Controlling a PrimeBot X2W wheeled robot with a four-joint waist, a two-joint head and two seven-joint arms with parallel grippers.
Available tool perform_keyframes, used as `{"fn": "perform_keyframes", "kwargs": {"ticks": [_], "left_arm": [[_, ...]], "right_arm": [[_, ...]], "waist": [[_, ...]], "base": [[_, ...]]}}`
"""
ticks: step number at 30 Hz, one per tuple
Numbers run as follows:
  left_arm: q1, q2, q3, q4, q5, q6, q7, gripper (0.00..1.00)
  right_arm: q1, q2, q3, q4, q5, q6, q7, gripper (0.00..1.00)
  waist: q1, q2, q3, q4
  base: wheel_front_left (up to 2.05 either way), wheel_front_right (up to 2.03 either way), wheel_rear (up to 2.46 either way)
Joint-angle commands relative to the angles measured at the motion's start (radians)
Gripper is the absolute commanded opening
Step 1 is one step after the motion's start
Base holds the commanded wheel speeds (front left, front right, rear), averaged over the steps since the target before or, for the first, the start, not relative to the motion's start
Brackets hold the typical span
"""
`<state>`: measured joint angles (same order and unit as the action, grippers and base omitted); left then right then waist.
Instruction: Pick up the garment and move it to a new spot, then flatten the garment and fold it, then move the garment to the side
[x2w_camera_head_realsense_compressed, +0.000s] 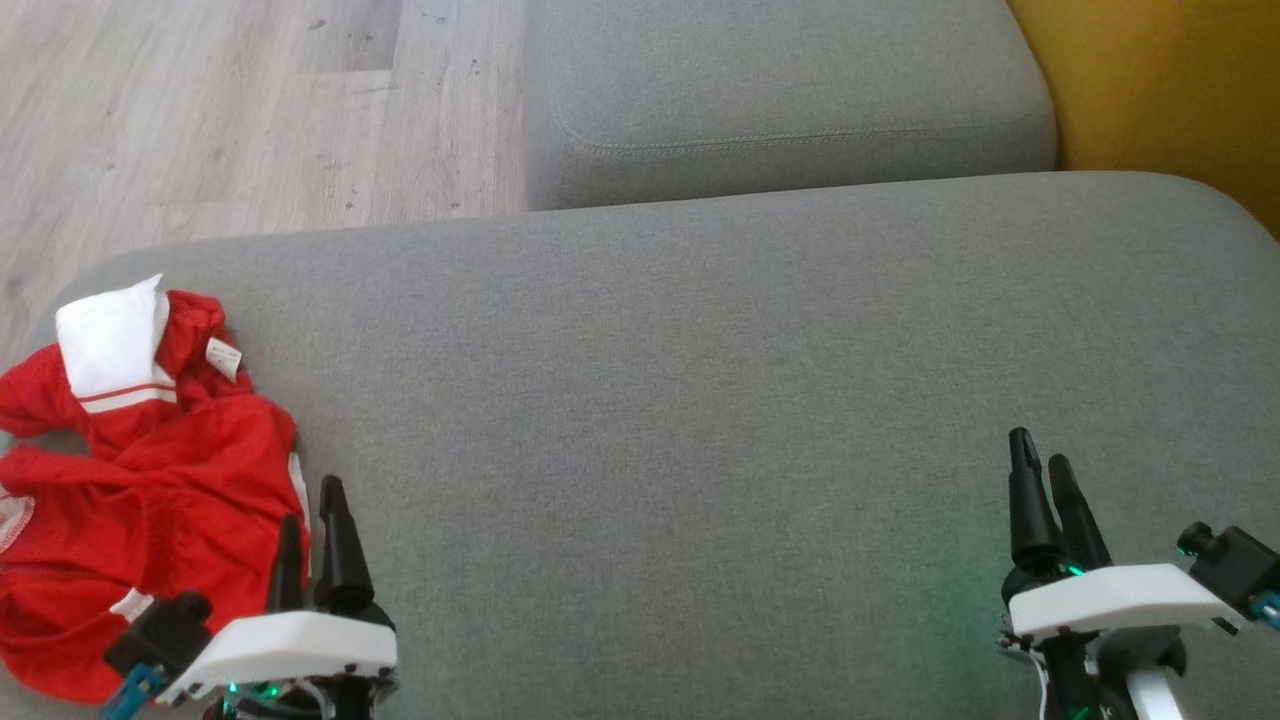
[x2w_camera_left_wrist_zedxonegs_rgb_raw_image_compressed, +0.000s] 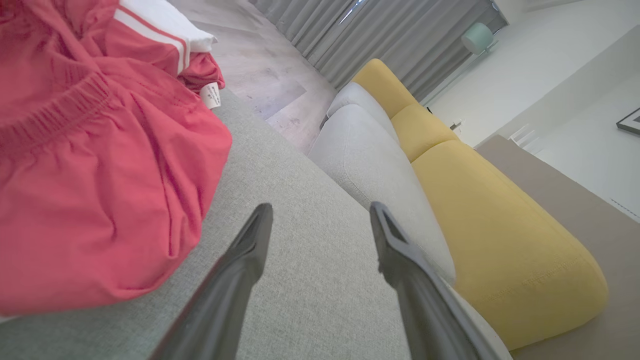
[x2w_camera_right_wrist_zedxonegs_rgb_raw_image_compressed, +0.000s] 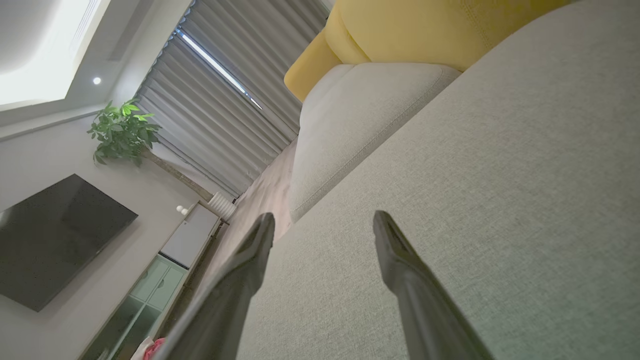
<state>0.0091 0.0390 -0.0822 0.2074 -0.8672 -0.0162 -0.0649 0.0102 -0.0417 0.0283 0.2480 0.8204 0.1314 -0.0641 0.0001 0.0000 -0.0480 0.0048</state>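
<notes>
While the left hand sat at the lower left of the head view, its fingers were apart and empty, just beside the crumpled red garment. The garment lay heaped at the left edge of the grey cushion. At the lower right, the right hand also had its fingers spread, above the cushion and well apart from the garment.
</notes>
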Motion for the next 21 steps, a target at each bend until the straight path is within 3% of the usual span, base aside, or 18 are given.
{"fn": "perform_keyframes", "kwargs": {"ticks": [1,21], "left_arm": [[-0.023,0.008,0.005,-0.041,0.037,0.009,-0.014,1.00],[-0.030,0.009,-0.037,-0.052,0.253,0.041,-0.070,1.00]], "right_arm": [[-0.035,-0.006,0.019,-0.042,-0.037,0.000,-0.016,1.00],[-0.027,-0.006,0.064,-0.061,-0.283,0.000,-0.072,1.00]], "waist": [[0.0000,0.0000,-0.001,0.000],[0.0000,0.0000,-0.014,0.009]], "base": [[0.00,0.00,0.00],[0.00,0.00,0.00]]}}
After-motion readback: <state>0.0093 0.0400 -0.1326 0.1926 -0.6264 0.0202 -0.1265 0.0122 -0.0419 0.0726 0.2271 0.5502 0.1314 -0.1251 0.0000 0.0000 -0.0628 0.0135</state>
